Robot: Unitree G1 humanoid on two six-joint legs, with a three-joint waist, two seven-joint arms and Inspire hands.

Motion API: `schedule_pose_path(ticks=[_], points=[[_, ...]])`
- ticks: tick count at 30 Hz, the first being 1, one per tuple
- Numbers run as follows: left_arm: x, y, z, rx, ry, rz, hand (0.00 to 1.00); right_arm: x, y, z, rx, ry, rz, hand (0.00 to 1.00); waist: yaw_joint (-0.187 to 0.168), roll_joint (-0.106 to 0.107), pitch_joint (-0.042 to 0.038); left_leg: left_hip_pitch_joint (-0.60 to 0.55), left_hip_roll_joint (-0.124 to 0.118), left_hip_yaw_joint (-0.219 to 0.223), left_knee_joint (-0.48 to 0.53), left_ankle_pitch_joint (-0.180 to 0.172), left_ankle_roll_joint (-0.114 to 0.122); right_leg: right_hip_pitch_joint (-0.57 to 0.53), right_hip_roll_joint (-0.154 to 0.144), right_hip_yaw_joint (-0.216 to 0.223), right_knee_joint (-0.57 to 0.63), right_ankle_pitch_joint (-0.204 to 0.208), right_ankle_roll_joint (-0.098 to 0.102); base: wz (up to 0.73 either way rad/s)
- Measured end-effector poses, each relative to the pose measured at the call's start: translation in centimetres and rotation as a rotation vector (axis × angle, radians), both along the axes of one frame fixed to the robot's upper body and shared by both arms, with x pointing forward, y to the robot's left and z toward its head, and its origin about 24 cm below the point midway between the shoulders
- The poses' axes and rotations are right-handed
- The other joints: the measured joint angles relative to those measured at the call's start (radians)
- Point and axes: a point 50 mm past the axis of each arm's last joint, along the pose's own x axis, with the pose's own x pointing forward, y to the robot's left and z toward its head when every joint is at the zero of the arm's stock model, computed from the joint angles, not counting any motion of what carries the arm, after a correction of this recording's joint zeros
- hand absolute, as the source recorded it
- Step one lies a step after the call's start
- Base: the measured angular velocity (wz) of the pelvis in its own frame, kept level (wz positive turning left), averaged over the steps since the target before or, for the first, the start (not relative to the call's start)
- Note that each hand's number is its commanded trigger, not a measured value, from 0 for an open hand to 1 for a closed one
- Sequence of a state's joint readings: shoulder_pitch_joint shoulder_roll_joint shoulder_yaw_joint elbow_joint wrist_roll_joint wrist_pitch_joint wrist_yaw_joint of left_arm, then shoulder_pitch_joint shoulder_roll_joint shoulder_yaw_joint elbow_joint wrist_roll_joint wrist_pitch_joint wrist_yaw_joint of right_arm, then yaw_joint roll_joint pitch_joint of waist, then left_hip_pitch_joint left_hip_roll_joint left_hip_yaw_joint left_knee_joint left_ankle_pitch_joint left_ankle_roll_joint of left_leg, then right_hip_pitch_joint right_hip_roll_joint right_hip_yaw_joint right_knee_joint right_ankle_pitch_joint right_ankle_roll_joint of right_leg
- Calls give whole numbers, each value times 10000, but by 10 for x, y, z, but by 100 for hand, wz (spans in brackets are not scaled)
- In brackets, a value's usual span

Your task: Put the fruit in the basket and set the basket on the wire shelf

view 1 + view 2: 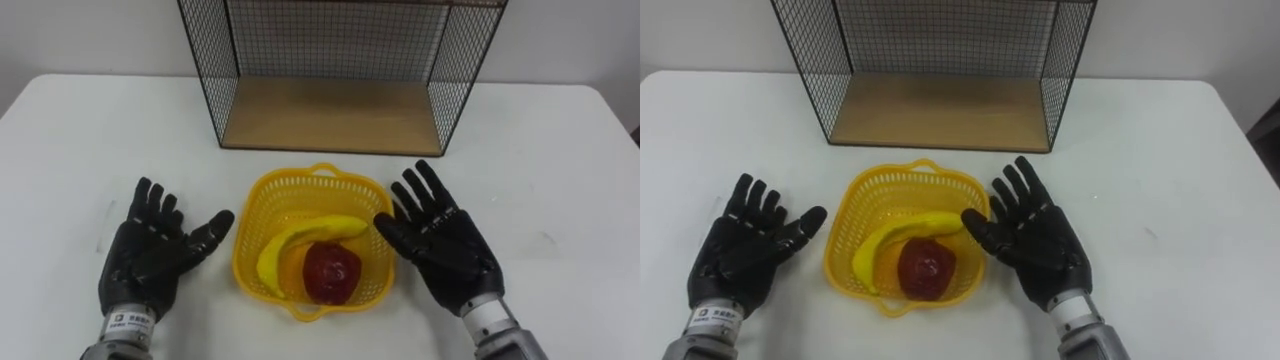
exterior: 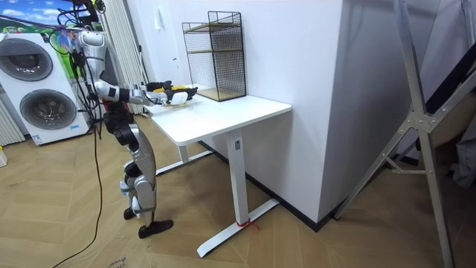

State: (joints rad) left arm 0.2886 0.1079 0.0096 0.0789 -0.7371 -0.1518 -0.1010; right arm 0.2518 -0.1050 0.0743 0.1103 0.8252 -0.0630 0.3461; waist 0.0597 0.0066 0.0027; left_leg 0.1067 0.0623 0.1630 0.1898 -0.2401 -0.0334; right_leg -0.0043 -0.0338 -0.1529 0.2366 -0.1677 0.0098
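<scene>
A yellow plastic basket [image 1: 290, 195] [image 1: 865, 200] stands on the white table [image 1: 560, 170] in front of me. Inside it lie a yellow banana [image 1: 300, 240] [image 1: 902, 237] and a red apple [image 1: 332, 272] [image 1: 926, 267]. My left hand [image 1: 150, 250] [image 1: 740, 250] lies open, fingers spread, left of the basket and apart from it. My right hand [image 1: 445, 245] [image 1: 1035, 240] is open too, close against the basket's right rim. The black wire shelf [image 1: 335, 115] [image 1: 940, 110] with a wooden floor stands just behind the basket. In the room view I stand at the table's end with both arms out over the table.
The wire shelf [image 2: 216, 56] is a tall two-level frame against the wall. Two washing machines [image 2: 37, 85] stand behind me. A metal stand [image 2: 416, 119] leans at the room view's right.
</scene>
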Motion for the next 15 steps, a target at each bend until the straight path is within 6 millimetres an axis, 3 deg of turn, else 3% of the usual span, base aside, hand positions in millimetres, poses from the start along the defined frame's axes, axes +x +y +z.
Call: schedule_pose_path(ticks=[7, 15], points=[[1, -3, 1, -256, -77, 16, 0, -2, 15, -3, 170, 146, 756, 0, -7, -40, -24, -81, 0, -20, 9, 0, 0, -45, -17, -85, 0, 0, 1, 2], [3, -12, 2, -430, -168, -247, 0, 0, 18, -1, 244, 70, 893, 0, -40, -46, -20, -127, -2, -22, 8, 0, 1, -81, -31, -104, -1, -1, 2, 0]])
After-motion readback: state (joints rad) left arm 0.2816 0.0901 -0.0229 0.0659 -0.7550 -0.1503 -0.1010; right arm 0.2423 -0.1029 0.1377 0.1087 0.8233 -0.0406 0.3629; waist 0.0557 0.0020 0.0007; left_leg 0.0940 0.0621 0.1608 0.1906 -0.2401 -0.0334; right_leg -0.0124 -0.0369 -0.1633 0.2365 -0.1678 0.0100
